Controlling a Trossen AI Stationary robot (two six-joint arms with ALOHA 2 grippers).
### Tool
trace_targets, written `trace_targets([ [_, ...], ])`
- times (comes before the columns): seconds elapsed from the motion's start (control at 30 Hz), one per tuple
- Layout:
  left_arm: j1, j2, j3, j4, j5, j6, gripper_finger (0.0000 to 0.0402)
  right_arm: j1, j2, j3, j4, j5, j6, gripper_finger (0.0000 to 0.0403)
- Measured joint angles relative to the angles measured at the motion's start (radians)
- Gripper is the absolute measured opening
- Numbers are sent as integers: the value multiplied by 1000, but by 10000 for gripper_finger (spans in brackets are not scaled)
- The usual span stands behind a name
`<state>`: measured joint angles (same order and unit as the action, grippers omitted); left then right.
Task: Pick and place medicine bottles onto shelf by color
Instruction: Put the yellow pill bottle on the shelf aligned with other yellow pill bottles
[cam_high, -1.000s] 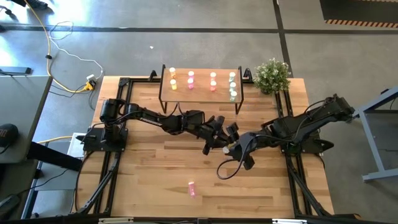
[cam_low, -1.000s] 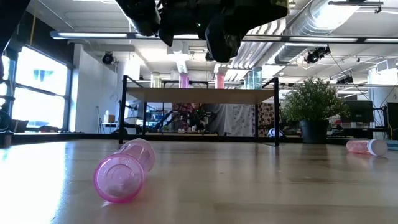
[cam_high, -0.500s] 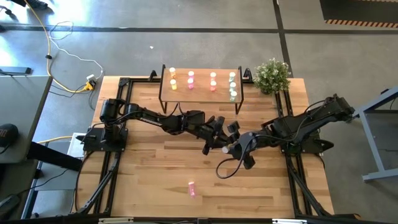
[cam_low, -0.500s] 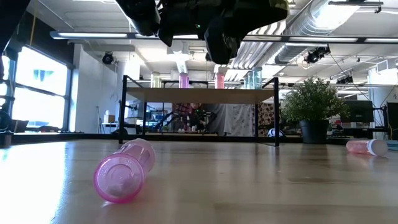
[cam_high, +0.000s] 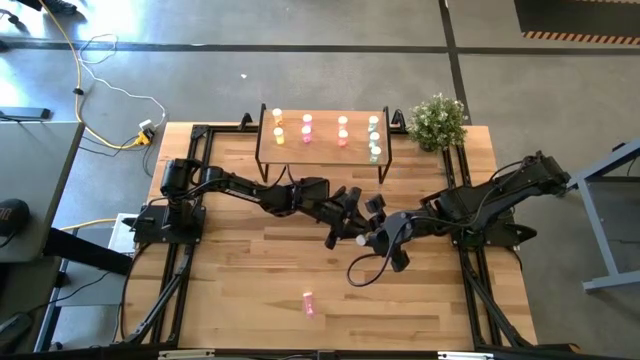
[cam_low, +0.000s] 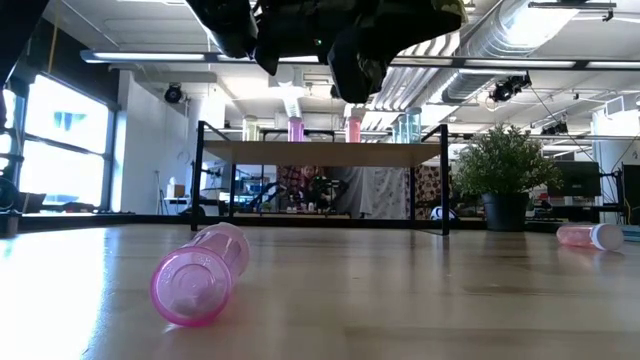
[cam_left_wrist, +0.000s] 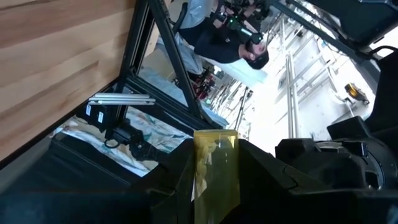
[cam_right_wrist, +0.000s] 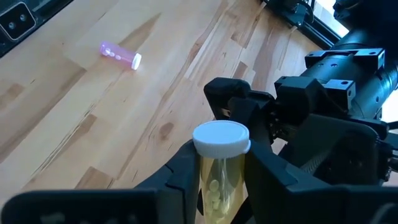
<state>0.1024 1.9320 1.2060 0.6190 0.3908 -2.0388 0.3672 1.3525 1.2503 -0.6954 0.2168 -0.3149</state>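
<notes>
Right wrist view: closed on a yellow bottle (cam_right_wrist: 221, 177) just under its white cap (cam_right_wrist: 221, 138), with the right gripper (cam_right_wrist: 222, 186) pressing a dark finger against each side. Pale pills visible through the bottle's wall.

Left wrist view: gripped at the other end of the same yellow bottle (cam_left_wrist: 216, 168) by the left gripper (cam_left_wrist: 216, 186), fingers tight on both sides. So held by both grippers at once, in the air and off the wood.

High view: meeting over the middle of the table (cam_high: 250, 290), left gripper (cam_high: 350, 222) reaching in from the left and right gripper (cam_high: 375, 238) from the right, nearly nose to nose, in front of the shelf (cam_high: 322, 150) and apart from it.

On the shelf, standing upright in columns by colour: yellow bottles (cam_high: 278, 125) at the left end, then pink bottles (cam_high: 307, 128), red-orange bottles (cam_high: 342, 130) and pale green bottles (cam_high: 374, 135) at the right end.

Lying on its side near the table's front edge, well apart from both grippers: a pink bottle (cam_high: 309, 303), seen large and end-on in the low view (cam_low: 200, 275).

Standing at the back right corner, just beside the shelf: a small potted plant (cam_high: 437, 120).
</notes>
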Motion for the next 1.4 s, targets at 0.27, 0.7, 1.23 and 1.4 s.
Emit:
trace_targets([
  [0.27, 0, 0, 0, 0, 32, 114, 118, 0, 0, 0, 13, -16, 1, 92],
  [0.7, 27, 0, 0, -16, 28, 314, 212, 0, 0, 1, 26, -42, 98, 92],
  [1.23, 80, 0, 0, 106, 36, 661, 201, 21, -91, 1, 212, -70, 229, 92],
  [1.4, 68, 0, 0, 170, 27, 779, 196, 26, -143, 1, 297, -69, 237, 92],
])
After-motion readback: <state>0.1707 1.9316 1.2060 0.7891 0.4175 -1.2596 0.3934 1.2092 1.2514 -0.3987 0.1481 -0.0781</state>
